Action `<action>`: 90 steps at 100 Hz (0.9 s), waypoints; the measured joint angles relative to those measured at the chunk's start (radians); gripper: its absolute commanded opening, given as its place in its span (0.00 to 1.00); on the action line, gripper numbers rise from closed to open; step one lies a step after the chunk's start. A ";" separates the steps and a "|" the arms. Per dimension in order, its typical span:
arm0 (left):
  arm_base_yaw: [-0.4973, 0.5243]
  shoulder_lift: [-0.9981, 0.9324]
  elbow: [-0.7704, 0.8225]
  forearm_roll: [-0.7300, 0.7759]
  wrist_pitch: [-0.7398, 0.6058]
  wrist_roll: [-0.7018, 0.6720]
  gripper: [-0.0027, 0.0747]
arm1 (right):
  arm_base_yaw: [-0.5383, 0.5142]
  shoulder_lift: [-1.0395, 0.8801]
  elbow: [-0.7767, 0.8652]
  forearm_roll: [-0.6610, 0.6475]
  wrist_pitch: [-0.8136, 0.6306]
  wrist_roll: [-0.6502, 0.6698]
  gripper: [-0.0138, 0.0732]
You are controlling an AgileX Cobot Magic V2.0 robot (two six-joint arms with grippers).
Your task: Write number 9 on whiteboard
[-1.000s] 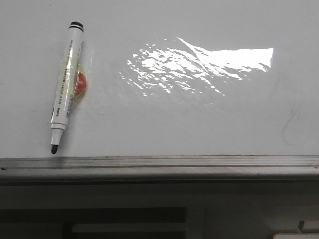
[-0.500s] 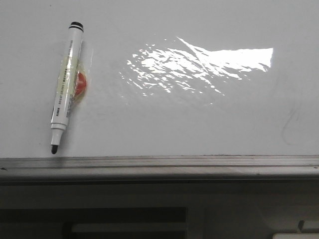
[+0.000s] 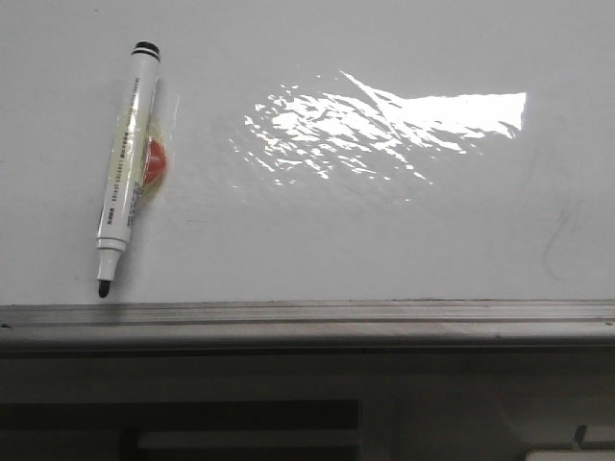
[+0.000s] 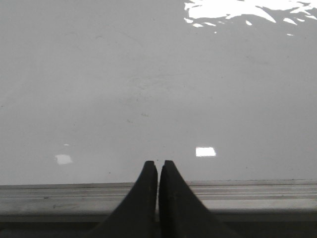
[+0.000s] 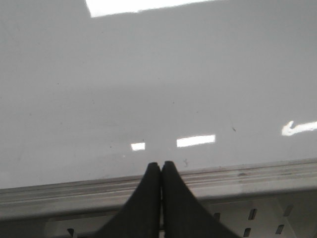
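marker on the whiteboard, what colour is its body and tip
The marker has a white body with a black tip and a black end cap; it shows best in the front view.

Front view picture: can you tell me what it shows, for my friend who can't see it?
A marker with its cap off lies on a shiny whiteboard, tip pointing toward the grey metal rail along the board's near edge. A small red thing sits right beside the marker, and a bright patch of glare shines on the board. No number is written yet, and no gripper shows.
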 measured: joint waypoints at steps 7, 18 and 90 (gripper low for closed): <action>0.000 0.000 0.000 0.011 -0.005 0.000 0.01 | 0.000 0.000 0.000 0.002 -0.013 0.000 0.09; 0.000 0.000 0.000 0.028 -0.029 0.000 0.01 | 0.000 0.000 0.000 0.004 -0.035 0.000 0.09; 0.000 0.077 -0.086 -0.041 -0.221 0.000 0.01 | -0.001 0.066 -0.072 0.004 -0.124 0.002 0.09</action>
